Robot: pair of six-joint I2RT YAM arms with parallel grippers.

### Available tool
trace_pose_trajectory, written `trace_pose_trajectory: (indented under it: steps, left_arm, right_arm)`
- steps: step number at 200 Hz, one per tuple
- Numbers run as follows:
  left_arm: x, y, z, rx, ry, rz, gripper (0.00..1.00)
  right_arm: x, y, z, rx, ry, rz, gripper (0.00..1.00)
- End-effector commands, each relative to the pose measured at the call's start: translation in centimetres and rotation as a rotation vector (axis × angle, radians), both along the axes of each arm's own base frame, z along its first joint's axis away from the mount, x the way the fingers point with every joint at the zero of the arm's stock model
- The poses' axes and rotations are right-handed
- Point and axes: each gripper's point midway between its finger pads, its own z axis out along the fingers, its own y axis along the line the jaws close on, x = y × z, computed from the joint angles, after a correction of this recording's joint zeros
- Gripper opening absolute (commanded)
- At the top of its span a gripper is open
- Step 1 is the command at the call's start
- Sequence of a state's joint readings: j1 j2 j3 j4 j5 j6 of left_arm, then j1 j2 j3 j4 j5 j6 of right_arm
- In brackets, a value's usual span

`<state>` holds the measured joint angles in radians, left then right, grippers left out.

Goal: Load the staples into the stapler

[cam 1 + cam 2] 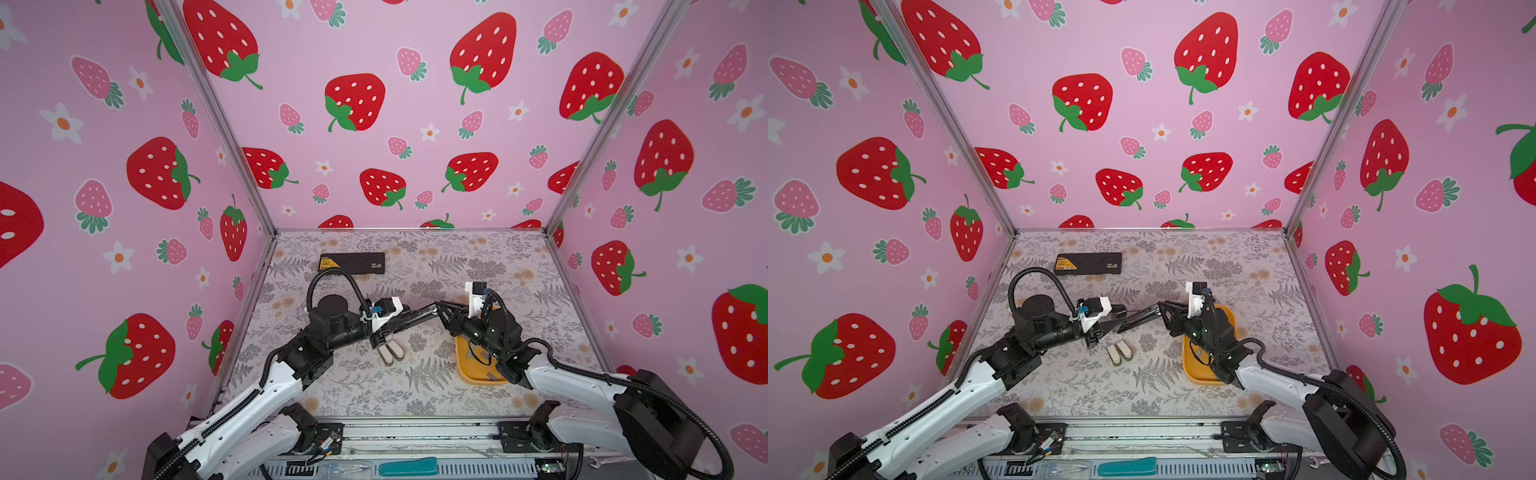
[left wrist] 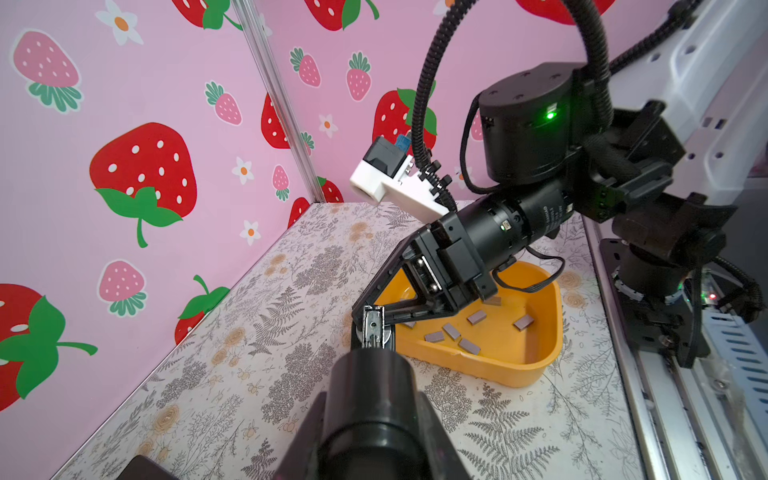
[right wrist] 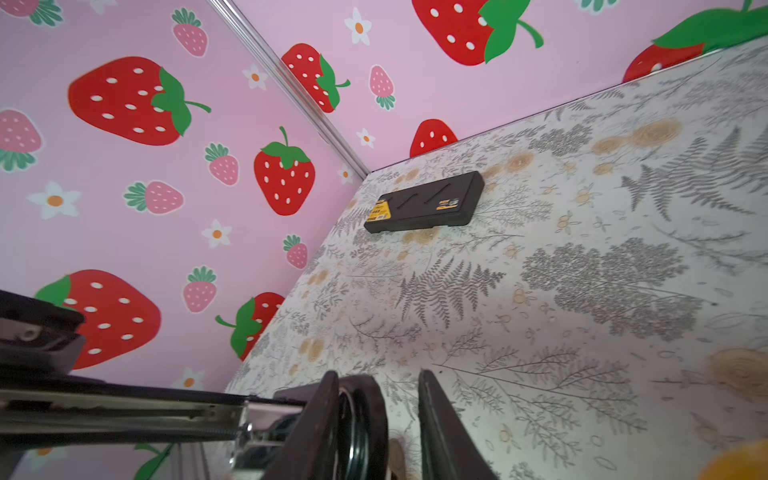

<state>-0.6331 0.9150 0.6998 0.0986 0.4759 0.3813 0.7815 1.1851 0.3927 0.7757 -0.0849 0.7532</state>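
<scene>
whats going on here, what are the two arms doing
The left gripper holds a black stapler out, its metal channel pointing at the right gripper, whose jaws stand slightly apart at the stapler's tip. The staples lie loose in the yellow tray. Whether one is in the channel yet is unclear.

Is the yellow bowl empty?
No, several small grey staples lie on the floor of the yellow bowl.
</scene>
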Motion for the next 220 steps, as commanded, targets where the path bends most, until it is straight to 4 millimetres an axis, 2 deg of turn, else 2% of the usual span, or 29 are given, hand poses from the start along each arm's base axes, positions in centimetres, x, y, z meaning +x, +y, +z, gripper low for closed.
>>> trace_pose_trajectory:
  steps: [1, 45, 75, 94, 111, 116, 125, 143, 162, 184, 220]
  left_arm:
    - [-0.5, -0.7, 5.0, -0.055, -0.110, -0.059, 0.00]
    - [-0.1, -1.2, 2.8, 0.027, -0.098, -0.087, 0.00]
    - [0.2, -1.4, 2.1, 0.048, -0.089, -0.091, 0.00]
    - [0.2, -1.4, 1.8, 0.071, -0.087, -0.096, 0.00]
    - [0.2, -1.5, 1.2, 0.101, -0.085, -0.108, 0.00]
    - [0.1, -1.5, 1.1, 0.109, -0.085, -0.116, 0.00]
    - [-0.1, -1.6, 0.8, 0.130, -0.089, -0.134, 0.00]
    - [-0.4, -1.6, 0.3, 0.176, -0.089, -0.168, 0.00]
    - [-1.7, -1.6, -0.1, 0.229, -0.085, -0.247, 0.00]
    - [-3.6, -1.3, -1.0, 0.287, -0.092, -0.352, 0.00]
    - [-5.4, -0.8, -0.9, 0.314, -0.108, -0.435, 0.00]
  right_arm:
    - [0.6, -1.5, -0.9, -0.085, -0.023, -0.066, 0.39]
    - [0.7, -2.7, 0.3, -0.098, -0.062, -0.109, 0.47]
    - [0.8, -3.4, 1.1, -0.128, -0.103, -0.136, 0.47]
    - [0.5, -3.9, 2.4, -0.165, -0.179, -0.142, 0.47]
    - [-1.0, -3.7, 4.8, -0.172, -0.332, -0.077, 0.47]
    - [-1.8, -3.8, 6.2, -0.161, -0.407, -0.051, 0.46]
    - [-3.6, -3.3, 7.8, -0.160, -0.531, 0.026, 0.44]
    - [-7.5, -2.1, 9.3, -0.171, -0.761, 0.197, 0.47]
    - [-10.2, -1.1, 9.0, -0.225, -0.890, 0.334, 0.62]
    - [-12.5, 0.3, 7.2, -0.328, -0.980, 0.484, 0.53]
    - [-12.7, 1.5, 6.2, -0.422, -0.964, 0.521, 0.56]
